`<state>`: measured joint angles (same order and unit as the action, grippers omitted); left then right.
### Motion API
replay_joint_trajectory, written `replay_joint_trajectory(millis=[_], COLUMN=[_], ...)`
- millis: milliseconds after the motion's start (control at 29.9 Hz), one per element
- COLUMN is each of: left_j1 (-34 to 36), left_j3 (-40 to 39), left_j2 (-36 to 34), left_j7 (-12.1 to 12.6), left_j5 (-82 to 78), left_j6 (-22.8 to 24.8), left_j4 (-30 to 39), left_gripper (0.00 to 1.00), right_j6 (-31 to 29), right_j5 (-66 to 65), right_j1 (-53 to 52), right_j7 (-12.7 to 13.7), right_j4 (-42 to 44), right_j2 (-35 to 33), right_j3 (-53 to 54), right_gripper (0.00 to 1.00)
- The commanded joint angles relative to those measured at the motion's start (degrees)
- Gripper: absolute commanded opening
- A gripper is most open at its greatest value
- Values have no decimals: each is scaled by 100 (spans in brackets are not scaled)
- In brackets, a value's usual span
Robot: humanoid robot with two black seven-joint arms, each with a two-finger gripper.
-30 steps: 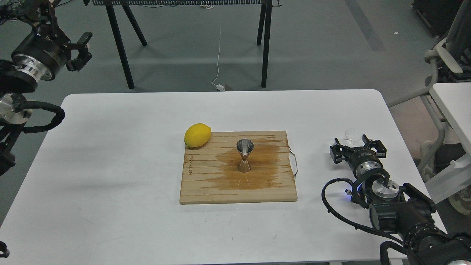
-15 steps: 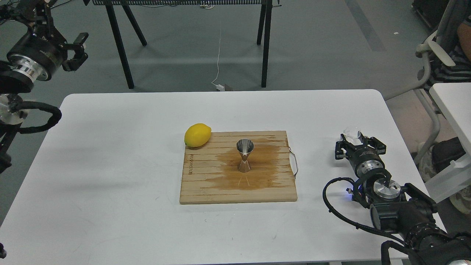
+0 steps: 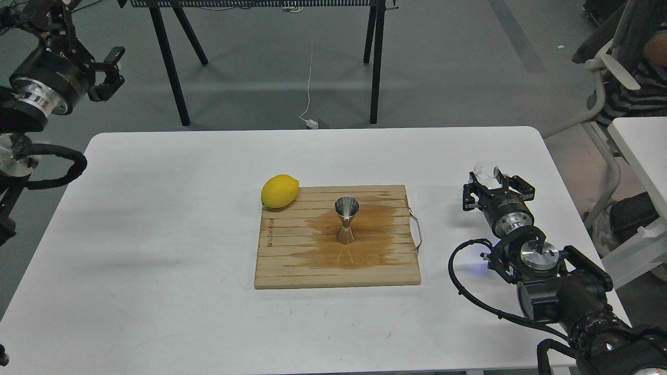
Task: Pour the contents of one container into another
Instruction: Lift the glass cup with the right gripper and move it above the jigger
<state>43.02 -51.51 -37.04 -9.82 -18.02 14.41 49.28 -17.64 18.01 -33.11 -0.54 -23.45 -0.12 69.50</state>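
Note:
The steel jigger [image 3: 346, 219] stands upright in the middle of a wooden cutting board [image 3: 292, 263], on a dark wet patch. The small clear glass cup [image 3: 486, 170] is over the right part of the white table [image 3: 156, 219], held between the fingers of my right gripper [image 3: 493, 181], which is shut on it, well to the right of the board. My left gripper [image 3: 111, 72] hangs open and empty at the far upper left, beyond the table's edge.
A yellow lemon [image 3: 280, 191] lies at the board's back left corner. A wire handle [image 3: 417, 229] sticks out of the board's right side. A chair with a seated person [image 3: 633, 67] and another white table [image 3: 643, 151] stand to the right.
My right gripper has shut on the glass cup, lifted it, and moved it a little left and away from me. The left arm drew back slightly.

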Motion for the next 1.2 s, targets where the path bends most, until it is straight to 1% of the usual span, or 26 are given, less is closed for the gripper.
replay_joint_trajectory(millis=[0,67,200,368,434,501,635,735,935,1169], left_j1=[-4,-4,-4,-4,-4,-4,-4,-4,13,22], left_j3=[-8,-17,-43,-87,-96,-96,-105,-96,-105,-96], left_j2=[22,30,30,30,30,22,13,4,4,-5], left_j7=[-2,-2,-11,-11,-11,-11,-19,-19,-11,-2], left_j5=[0,0,0,0,9,9,17,17,17,17], left_j6=[0,0,0,0,9,9,9,18,18,18], left_j4=[-6,-6,-6,2,-6,-6,2,2,-6,2], left_gripper=[99,99,99,99,99,99,99,99,99,99], right_j6=[505,769,1367,2307,2615,2852,3064,3091,3144,3310], right_j5=[-17,-35,-70,-227,-420,-605,-834,-948,-1642,-2292], right_j1=[242,427,752,1130,1227,1289,1359,1359,1368,1368], right_j7=[-16,-34,-51,-60,-51,-51,-43,-51,-51,-51], right_j4=[-1061,-1755,-3101,-5121,-5676,-6038,-6443,-6435,-6417,-6417], right_j2=[-76,-181,-629,-1218,-1306,-1306,-1315,-1298,-1131,-1122], right_j3=[-208,-270,-437,-613,-622,-631,-885,-1157,-1544,-1878], right_gripper=[22,22,22,22,22,22,22,22,22,22])
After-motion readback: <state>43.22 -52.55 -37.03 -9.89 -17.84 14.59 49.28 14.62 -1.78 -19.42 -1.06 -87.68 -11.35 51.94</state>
